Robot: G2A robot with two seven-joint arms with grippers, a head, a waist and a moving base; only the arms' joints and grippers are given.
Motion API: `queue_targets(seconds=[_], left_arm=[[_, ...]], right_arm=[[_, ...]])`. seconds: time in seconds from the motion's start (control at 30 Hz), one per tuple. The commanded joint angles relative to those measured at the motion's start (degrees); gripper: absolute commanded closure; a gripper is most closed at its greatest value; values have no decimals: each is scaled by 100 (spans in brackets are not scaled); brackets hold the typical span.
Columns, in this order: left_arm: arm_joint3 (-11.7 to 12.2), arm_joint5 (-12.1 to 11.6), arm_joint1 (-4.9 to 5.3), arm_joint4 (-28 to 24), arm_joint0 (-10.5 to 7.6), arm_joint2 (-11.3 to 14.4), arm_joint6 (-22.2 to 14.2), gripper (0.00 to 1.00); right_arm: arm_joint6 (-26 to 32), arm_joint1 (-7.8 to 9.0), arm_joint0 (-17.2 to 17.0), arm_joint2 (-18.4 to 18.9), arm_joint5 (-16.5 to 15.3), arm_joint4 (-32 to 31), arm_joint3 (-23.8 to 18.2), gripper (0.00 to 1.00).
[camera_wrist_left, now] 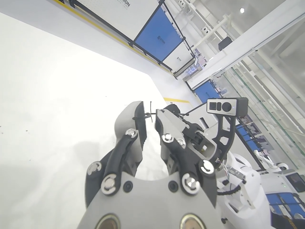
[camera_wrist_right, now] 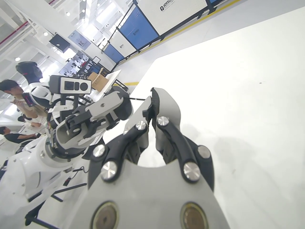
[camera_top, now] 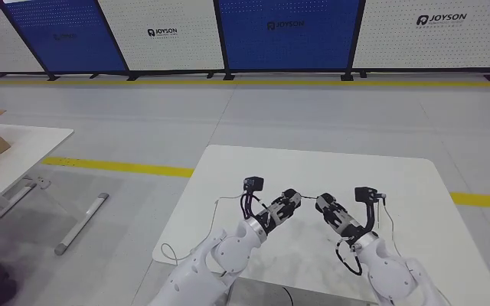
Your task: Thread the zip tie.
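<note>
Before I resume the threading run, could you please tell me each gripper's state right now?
Left gripper: cannot be told; zip tie at its tip.
Right gripper: closed on the zip tie.

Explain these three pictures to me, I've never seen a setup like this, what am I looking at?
This is a two-armed robot at a white table. One picture looks down from above its arms; the other two come from a camera on each wrist, looking along that arm's gripper. The left gripper and right gripper point at each other, tips close. A thin black zip tie runs between them; the right gripper is shut on it.
</note>
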Motion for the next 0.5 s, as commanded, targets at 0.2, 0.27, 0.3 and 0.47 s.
queue_targets(seconds=[0.2, 0.27, 0.3, 0.47], left_arm=[[48, -39, -6, -9, -36, 19, -53, 100], [56, -50, -7, -2, -44, 23, -67, 100], [58, -58, -8, -11, -45, 24, -69, 100], [52, -68, -15, -82, -49, 13, -37, 100]], right_arm=[[-7, -5, 7, -34, -51, -7, 12, 100], [0, -7, 17, -53, -74, -14, 21, 100], [7, -8, 23, -61, -79, -15, 23, 100], [-12, -17, 33, -64, -60, 72, 33, 0]])
